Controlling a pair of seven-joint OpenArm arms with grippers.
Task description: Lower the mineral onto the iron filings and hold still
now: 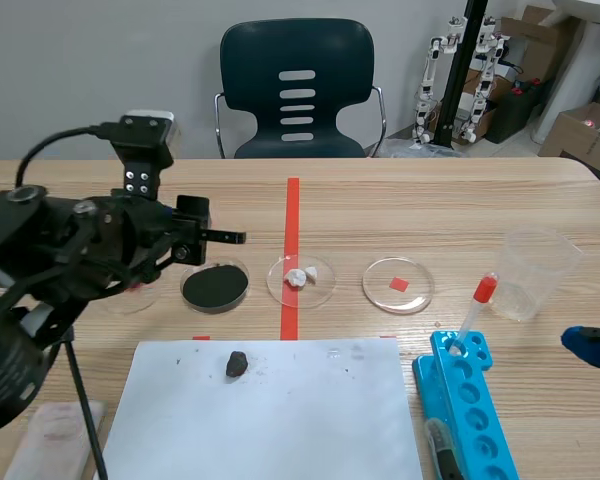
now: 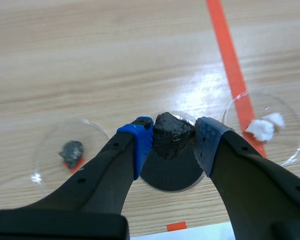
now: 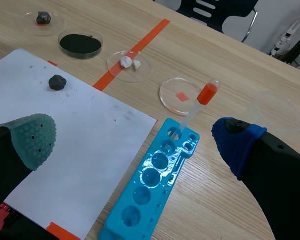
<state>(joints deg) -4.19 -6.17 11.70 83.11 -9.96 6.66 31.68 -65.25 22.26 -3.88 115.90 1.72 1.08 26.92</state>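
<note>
Your wooden table (image 1: 430,200) has a dark chair (image 1: 297,85) beyond the iron filings (image 2: 170,176). Your left gripper (image 2: 173,141) pinches the mineral (image 2: 171,134) over those filings. Your right gripper (image 3: 134,139) is spread wide, well apart from them.

Your left arm (image 1: 70,250) comes in from the left side, bent and raised off the counter (image 1: 380,210), with its camera mount (image 1: 143,150) standing up over the wrist. Your left claw (image 2: 174,137) points forward and down. Its two fingers are closed on a dark stone (image 2: 170,135), which is pinched between the blue pad (image 2: 142,142) on one side and the grey pad (image 2: 206,140) on the other.

Your right claw (image 3: 135,137) sits low at the right side, and only its blue tip (image 1: 592,348) shows in the scene view. Its fingers are spread wide apart, with the green dotted pad (image 3: 32,137) on one side and the blue one (image 3: 237,142) on the other.
</note>
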